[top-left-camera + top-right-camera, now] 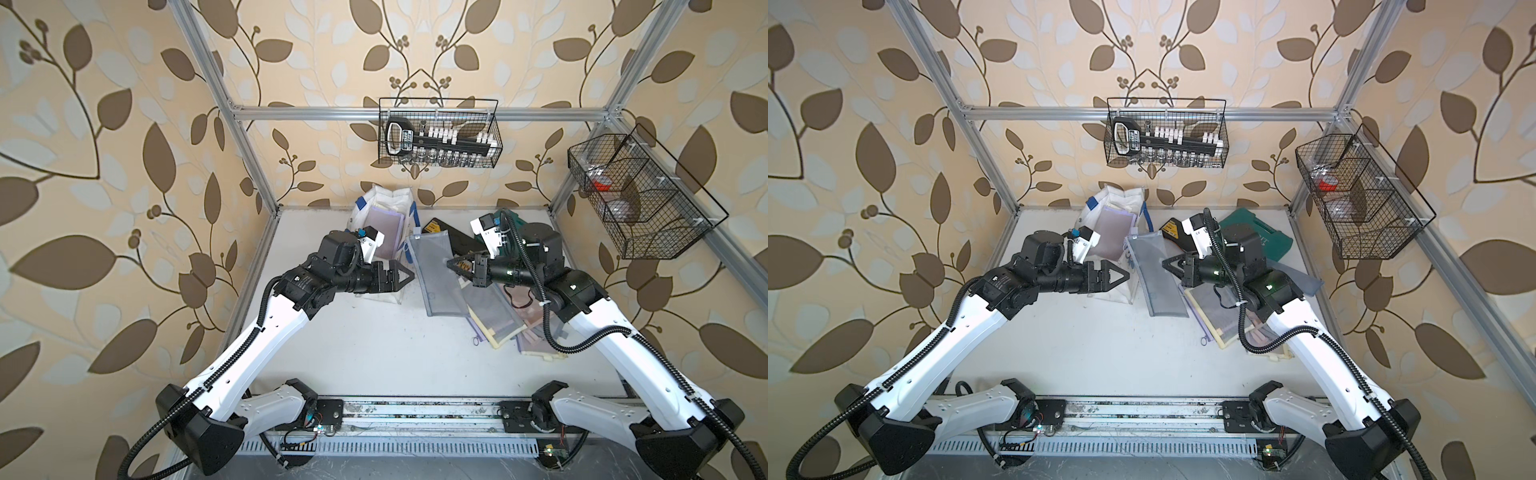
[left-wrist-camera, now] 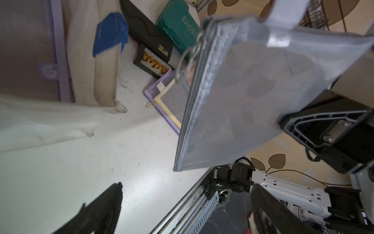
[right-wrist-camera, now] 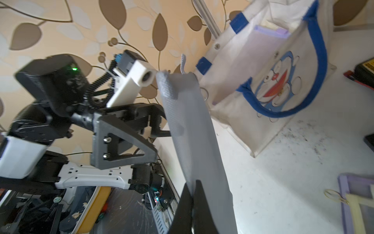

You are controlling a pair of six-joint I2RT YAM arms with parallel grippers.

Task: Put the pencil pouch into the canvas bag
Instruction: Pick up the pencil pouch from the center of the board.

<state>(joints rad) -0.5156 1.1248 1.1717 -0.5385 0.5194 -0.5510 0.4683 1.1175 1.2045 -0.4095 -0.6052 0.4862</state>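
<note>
Right wrist: flat grey mesh pencil pouch (image 3: 192, 141) hangs in right tool (image 3: 193, 191).

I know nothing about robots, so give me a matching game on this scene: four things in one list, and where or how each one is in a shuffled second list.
Things:
1. grey mesh pouch
2. canvas bag
3. green case
4. left gripper

States:
a. open, holding nothing
b. lying behind the right arm
c. pinched in the right gripper
d. standing upright, purple pouch inside

Pairs: 1-c, 2-d, 3-b, 4-a
</note>
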